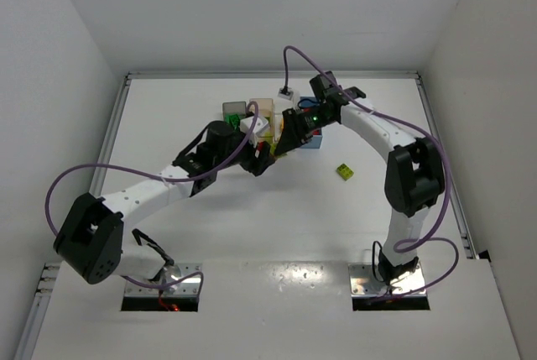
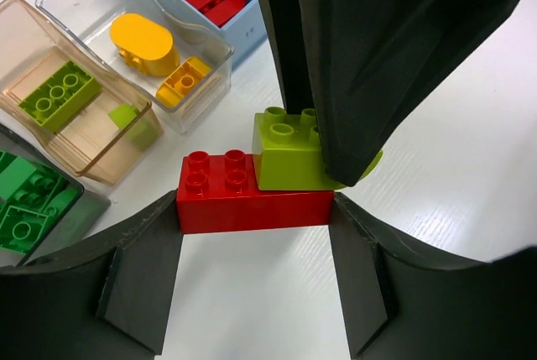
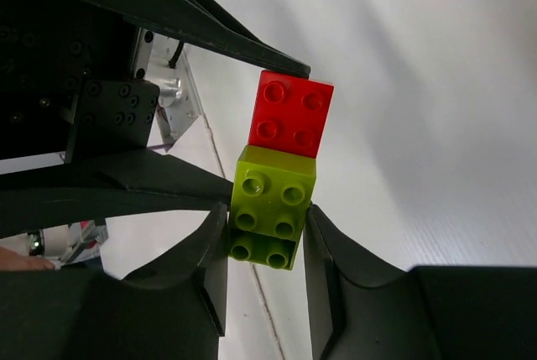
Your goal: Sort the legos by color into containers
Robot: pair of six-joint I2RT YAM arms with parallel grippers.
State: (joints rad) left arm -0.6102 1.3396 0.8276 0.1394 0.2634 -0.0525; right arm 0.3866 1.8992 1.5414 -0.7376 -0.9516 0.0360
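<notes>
Your left pincer (image 2: 256, 219) clamps the red brick (image 2: 243, 202) by its ends. Your right pincer (image 3: 267, 227) clamps the lime brick (image 2: 287, 157) stuck on top, near the clear bin (image 2: 211, 56). It's light, rigid, slick plastic, so squeeze the flat sides squarely and peel.

The bench (image 1: 277, 226) is white and flat. White walls (image 1: 252, 7) stand close on three sides. A metal rail (image 1: 112, 129) runs along its edges.

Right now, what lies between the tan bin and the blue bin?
The clear bin, holding yellow legos, stands between the tan bin and the blue bin. The left wrist view shows this.
</notes>
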